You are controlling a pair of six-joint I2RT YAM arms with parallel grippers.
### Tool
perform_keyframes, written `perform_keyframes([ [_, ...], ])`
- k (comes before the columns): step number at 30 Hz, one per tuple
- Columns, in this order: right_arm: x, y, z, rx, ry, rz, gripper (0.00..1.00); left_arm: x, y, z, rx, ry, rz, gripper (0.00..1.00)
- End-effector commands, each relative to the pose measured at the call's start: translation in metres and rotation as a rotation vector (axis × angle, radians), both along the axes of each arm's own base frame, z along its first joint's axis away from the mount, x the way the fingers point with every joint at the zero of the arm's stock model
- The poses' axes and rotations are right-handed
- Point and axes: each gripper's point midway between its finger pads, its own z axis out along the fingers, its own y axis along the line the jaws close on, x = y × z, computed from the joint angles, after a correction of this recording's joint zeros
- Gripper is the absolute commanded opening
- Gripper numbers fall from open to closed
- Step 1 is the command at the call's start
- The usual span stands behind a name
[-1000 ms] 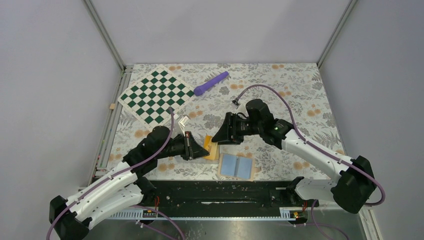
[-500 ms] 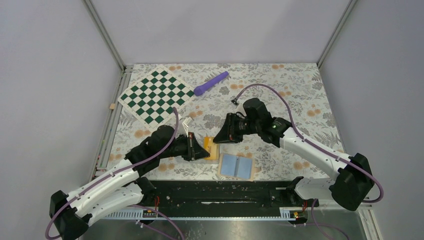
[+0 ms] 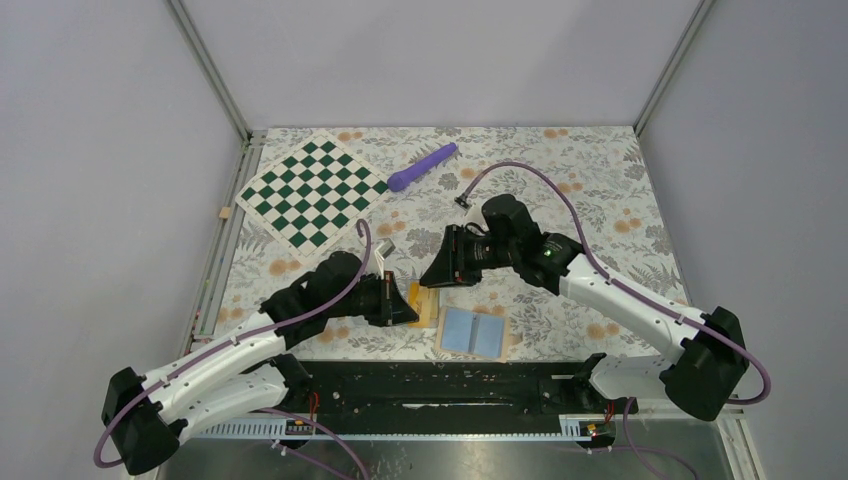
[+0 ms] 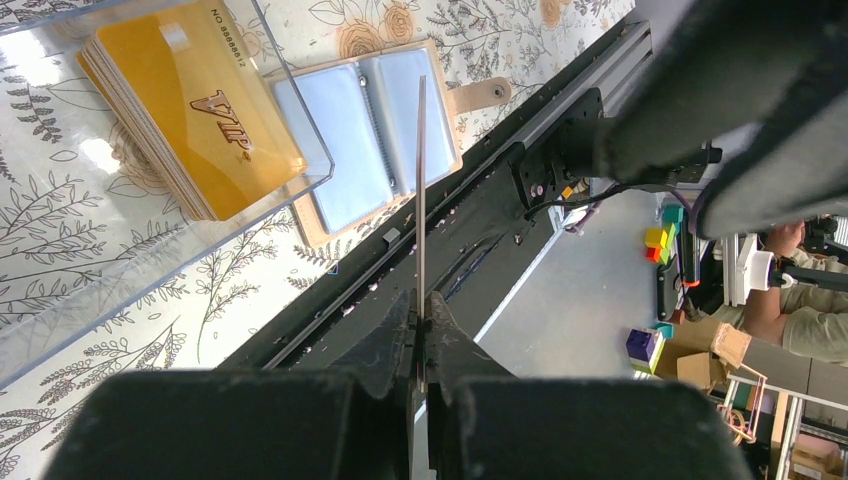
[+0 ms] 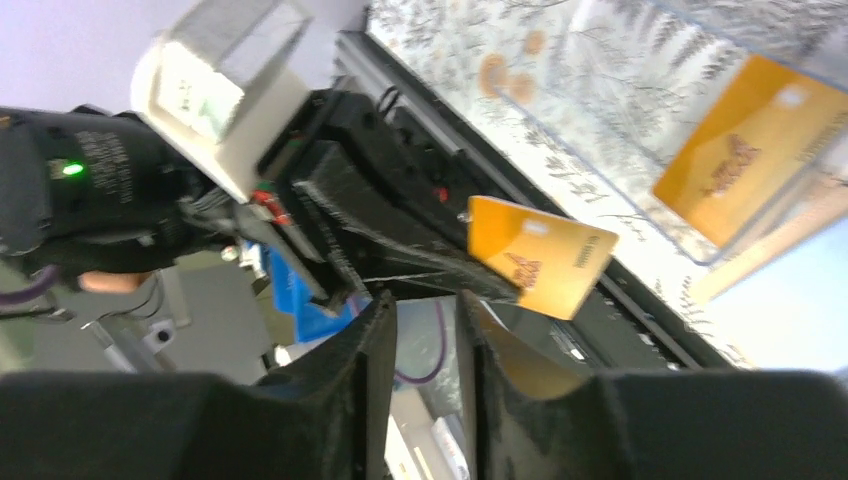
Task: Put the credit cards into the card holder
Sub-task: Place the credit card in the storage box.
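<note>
Top view: two robot arms meet over a floral table (image 3: 600, 180), near-centre. L gripper (image 4: 420, 322) is clenched on one orange card (image 5: 540, 255), pinched at its near edge and held on edge in the air, left of the open card holder (image 3: 473, 332). The holder lies flat by the near table edge, blue pockets up. Just left of it, touching or overlapping its edge, a clear case (image 4: 120, 260) holds the remaining card stack (image 4: 185, 105). R gripper (image 5: 427, 310) hovers close, jaws apart, w/ nothing seen between them. Risks, as judged: the thin pinch may let the card pivot or slip. The loose holder may slide if the card misses its slot. The arms are close enough to bump.
</note>
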Motion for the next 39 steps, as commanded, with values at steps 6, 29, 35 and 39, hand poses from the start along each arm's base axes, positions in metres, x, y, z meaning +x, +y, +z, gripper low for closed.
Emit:
perform_keyframes([
  [6, 0.008, -0.022, -0.032, -0.193, -0.002, -0.079, 0.53, 0.005, -0.005, 0.031, -0.071, -0.085, -0.003, 0.00],
  [29, 0.003, -0.002, -0.047, -0.106, 0.077, -0.031, 0.50, 0.002, -0.009, 0.032, -0.094, -0.084, -0.011, 0.00],
  [35, 0.002, 0.000, -0.043, -0.090, 0.076, -0.022, 0.31, 0.002, -0.009, 0.025, -0.073, -0.074, -0.011, 0.00],
  [39, 0.001, -0.002, -0.041, -0.092, 0.073, -0.024, 0.18, 0.002, -0.009, 0.017, -0.037, -0.062, -0.009, 0.00],
])
